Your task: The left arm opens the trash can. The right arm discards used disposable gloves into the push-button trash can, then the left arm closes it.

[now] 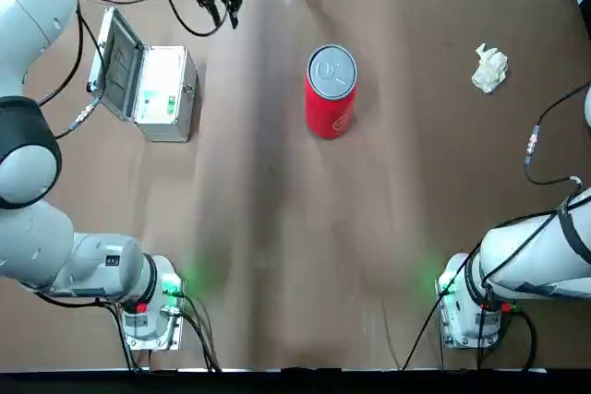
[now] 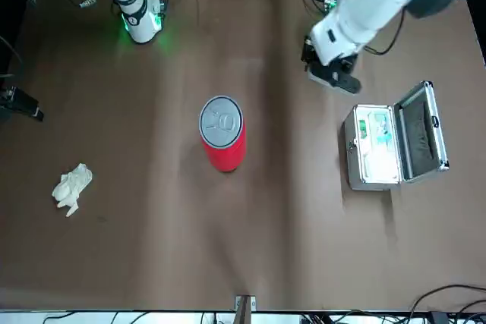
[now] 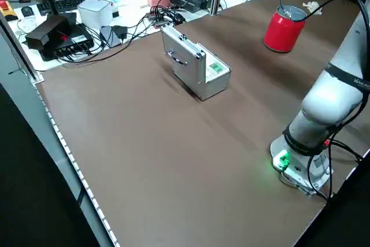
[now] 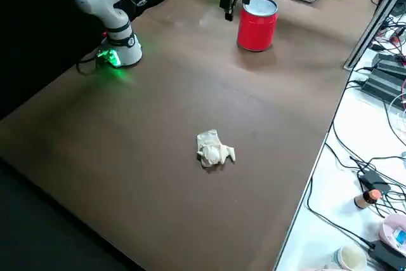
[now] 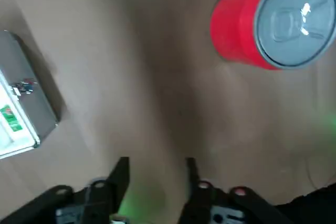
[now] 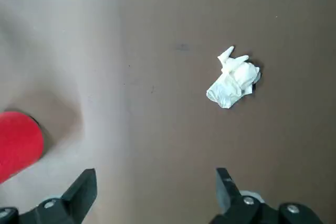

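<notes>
My left fingers (image 5: pixel 160 190) are part open and closing, clear of the red can (image 1: pixel 331 103), and my right ones (image 6: pixel 157 198) are wide, the glove (image 1: pixel 490 68) lying well to the can's right; an off-centre push on its lid (image 1: pixel 332 72) could tip it over.

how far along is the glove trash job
Nothing looks done yet: the trash can stands with its lid on, and the glove wad lies on the table. Nothing is in hand; the left gripper is part open and closing, the right gripper is open, and both are empty. Opening, discarding and closing remain.
</notes>
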Controlling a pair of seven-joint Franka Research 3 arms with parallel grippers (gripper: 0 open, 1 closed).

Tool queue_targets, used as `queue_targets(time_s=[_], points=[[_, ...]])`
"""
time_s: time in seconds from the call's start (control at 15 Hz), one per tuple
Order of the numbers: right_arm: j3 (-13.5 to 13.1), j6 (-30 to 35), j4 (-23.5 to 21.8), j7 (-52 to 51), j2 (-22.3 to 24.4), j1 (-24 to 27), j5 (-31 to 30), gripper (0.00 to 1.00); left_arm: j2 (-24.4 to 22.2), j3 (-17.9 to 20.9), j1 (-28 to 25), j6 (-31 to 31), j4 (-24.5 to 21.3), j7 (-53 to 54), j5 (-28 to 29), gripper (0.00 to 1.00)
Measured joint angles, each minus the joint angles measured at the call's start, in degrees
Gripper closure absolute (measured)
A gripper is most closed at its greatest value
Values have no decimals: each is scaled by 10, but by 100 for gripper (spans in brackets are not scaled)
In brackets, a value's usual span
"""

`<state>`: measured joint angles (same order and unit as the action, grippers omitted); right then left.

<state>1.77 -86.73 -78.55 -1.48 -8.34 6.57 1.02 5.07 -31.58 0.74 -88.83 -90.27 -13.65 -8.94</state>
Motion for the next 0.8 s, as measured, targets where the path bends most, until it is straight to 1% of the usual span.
queue_targets(time_s=[0.13,0.33,0.4,0.53,0.8], points=[[0,0,-2,0,0,0,0,0,9,-21,7,-9,0,-27,0,68],[-1,-1,-4,0,0,12,0,0,36,-44,26,-64,0,-78,-1,96],[-1,-2,-5,0,-1,17,0,0,47,-50,34,-88,0,-90,-1,99],[-1,-9,-6,0,-1,22,1,0,70,-55,56,-138,0,-109,-1,99],[-1,-52,-13,0,-5,25,1,0,106,-56,99,-232,0,-148,-1,99]])
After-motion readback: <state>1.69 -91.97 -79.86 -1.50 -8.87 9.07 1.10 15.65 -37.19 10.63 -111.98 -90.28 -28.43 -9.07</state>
